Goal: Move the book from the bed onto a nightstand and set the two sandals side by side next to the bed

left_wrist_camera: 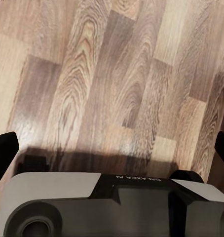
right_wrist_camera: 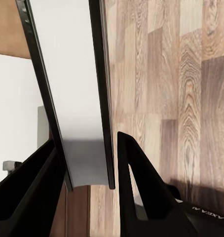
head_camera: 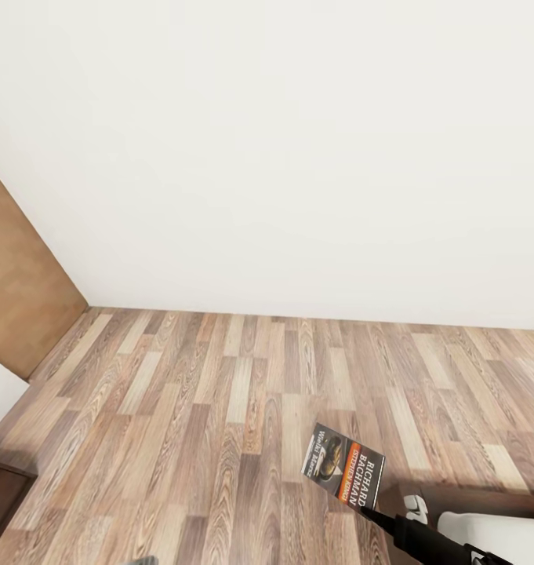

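The book [head_camera: 343, 464], a thick one with a dark cover, an orange band and white lettering, hangs tilted above the wood-plank floor at the lower right of the head view. My right gripper [head_camera: 368, 512] is shut on its lower edge. In the right wrist view the book [right_wrist_camera: 72, 98] stands edge-on, with white pages between dark covers, and the right gripper [right_wrist_camera: 87, 143] has its black fingers [right_wrist_camera: 136, 177] pressed on both sides. My left gripper [left_wrist_camera: 112, 148] is open over bare floor, with its fingertips far apart. The bed is partly in view; the sandals are out of view.
A plain white wall [head_camera: 298, 157] stands straight ahead, and the plank floor [head_camera: 219, 392] runs up to it. A light brown flat panel [head_camera: 23, 290] leans in at the left. A dark brown wooden corner [head_camera: 0, 494] shows at the lower left edge; I cannot tell what it belongs to.
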Robot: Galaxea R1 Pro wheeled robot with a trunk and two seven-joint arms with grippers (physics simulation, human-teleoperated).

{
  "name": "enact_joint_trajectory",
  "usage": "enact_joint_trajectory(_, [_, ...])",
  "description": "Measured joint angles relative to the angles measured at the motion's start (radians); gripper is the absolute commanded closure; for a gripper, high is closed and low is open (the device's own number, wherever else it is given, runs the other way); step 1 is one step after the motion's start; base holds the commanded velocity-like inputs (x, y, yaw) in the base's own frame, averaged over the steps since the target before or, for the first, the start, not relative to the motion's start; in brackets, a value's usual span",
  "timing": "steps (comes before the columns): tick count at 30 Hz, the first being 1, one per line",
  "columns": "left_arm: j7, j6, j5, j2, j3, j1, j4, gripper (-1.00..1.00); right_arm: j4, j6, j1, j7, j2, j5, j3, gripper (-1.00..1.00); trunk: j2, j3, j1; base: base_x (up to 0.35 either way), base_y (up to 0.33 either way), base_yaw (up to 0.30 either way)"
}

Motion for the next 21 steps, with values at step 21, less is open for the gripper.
enact_joint_trajectory(21, [0.000,0.000,0.000,-0.004,0.000,0.000,0.001,-1.00,0.000,0.000,0.000,0.000,-0.001,0.000,0.000,1.00,0.000,0.033,0.000,0.000,0.000,0.000])
